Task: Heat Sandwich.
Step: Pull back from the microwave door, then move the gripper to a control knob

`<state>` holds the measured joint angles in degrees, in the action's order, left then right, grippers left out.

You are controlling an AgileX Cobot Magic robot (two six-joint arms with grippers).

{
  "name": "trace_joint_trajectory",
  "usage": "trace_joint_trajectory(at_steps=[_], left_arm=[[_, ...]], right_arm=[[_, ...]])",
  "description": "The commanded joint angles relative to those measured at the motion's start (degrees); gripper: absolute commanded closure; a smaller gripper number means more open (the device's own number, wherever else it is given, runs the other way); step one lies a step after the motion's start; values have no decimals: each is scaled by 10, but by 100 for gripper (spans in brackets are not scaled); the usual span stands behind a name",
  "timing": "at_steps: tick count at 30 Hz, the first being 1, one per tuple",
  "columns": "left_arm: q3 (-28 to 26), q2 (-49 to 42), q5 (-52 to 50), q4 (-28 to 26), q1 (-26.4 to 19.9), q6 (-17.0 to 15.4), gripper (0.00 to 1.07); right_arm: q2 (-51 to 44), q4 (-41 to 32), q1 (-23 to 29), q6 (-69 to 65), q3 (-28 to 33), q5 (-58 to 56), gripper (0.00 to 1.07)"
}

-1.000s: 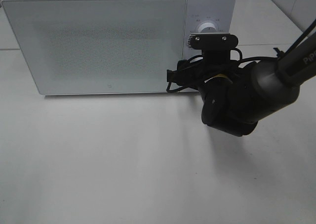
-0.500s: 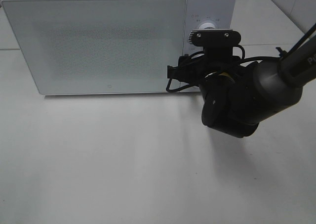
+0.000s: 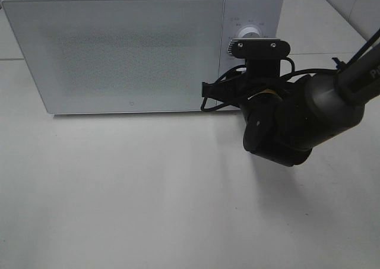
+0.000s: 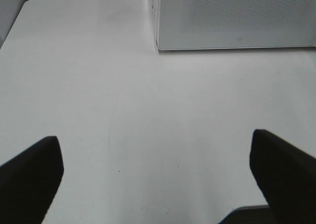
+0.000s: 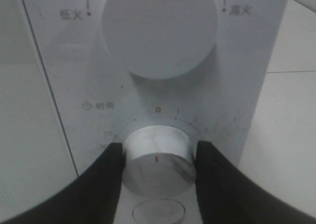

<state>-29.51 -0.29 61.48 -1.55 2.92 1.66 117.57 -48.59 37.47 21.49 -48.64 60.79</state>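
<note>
We had the right tool [image 5: 159, 152] at the microwave's [image 3: 119, 49] panel. Its fingers [image 5: 111, 157] flanked the lower timer knob [image 5: 158, 167] and, as far as we could tell, pressed against both its sides. That pinch suited turning the knob, whose red mark pointed at zero. The upper knob [image 5: 159, 28] stood untouched above it. The door [image 3: 113, 61] was shut and we saw no sandwich anywhere; we judged it lay inside, hidden behind the door. The left tool [image 4: 155, 141] hung spread wide over the counter [image 4: 148, 100], apart from the microwave and holding nothing, likely parked there to keep out of the way.
</note>
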Motion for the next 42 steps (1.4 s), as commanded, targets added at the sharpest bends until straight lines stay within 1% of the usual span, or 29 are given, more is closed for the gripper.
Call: trace_joint_trajectory(at_steps=[1,3,4,5,14,22,28,30,32,34,37,39,40,42], left_arm=[[1,-10,-2,-4,-2,-5,10],[1,-10,-2,-4,-2,-5,10],[1,-10,-2,-4,-2,-5,10],[1,-10,-2,-4,-2,-5,10],[1,-10,-2,-4,-2,-5,10],[1,-10,-2,-4,-2,-5,10],[1,-10,-2,-4,-2,-5,10],[1,-10,-2,-4,-2,-5,10],[1,-10,-2,-4,-2,-5,10],[1,-10,-2,-4,-2,-5,10],[1,-10,-2,-4,-2,-5,10],[1,-10,-2,-4,-2,-5,10],[1,-10,-2,-4,-2,-5,10],[1,-10,-2,-4,-2,-5,10]], right_arm=[[-5,12,1,-2,-2,10,86],[-5,14,1,-2,-2,10,92],[-5,14,1,-2,-2,10,92],[-5,14,1,-2,-2,10,96],[-5,15,1,-2,-2,14,97],[-5,15,1,-32,-2,31,102],[-5,17,1,-96,-2,40,103],[-5,28,1,-141,-2,44,103],[-5,32,1,-154,-2,45,103],[-5,39,1,-187,-2,48,103],[-5,56,1,-274,-2,58,103],[-5,61,1,-291,-2,60,103],[-5,65,1,-332,-2,68,103],[-5,68,1,-347,-2,69,103]])
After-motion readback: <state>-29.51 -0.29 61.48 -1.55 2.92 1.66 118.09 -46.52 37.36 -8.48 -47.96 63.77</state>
